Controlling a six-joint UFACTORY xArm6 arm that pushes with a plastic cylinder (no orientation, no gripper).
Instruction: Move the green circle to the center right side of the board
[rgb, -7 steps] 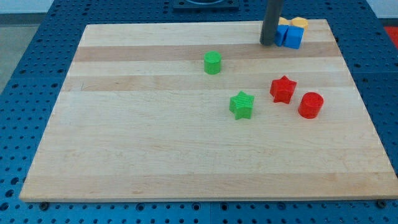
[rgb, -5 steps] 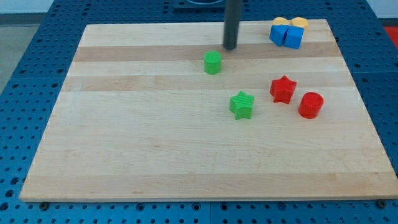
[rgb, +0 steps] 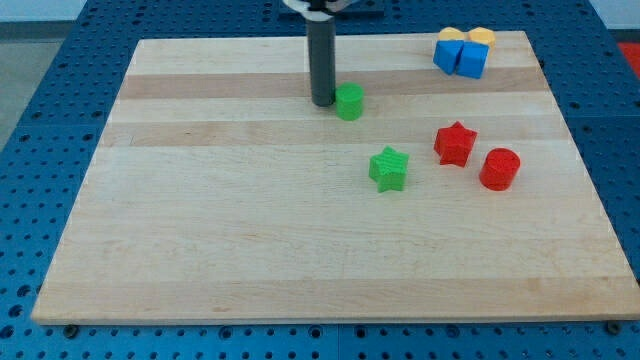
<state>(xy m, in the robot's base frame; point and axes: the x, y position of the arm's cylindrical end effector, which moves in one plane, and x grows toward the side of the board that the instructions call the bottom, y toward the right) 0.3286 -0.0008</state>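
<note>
The green circle (rgb: 349, 102), a short green cylinder, stands on the wooden board (rgb: 250, 220) above its middle, in the upper half. My tip (rgb: 322, 102) rests on the board right against the green circle's left side. The dark rod rises straight up from there to the view's top edge.
A green star (rgb: 389, 168) lies below and right of the green circle. A red star (rgb: 455, 143) and a red cylinder (rgb: 499, 169) lie at the right. Two blue blocks (rgb: 460, 56) and two yellow-orange blocks (rgb: 468, 37) cluster at the top right corner.
My tip has swept left from the blue blocks, passed behind the green circle and stopped at its left side. The green circle has shifted slightly to the right.
</note>
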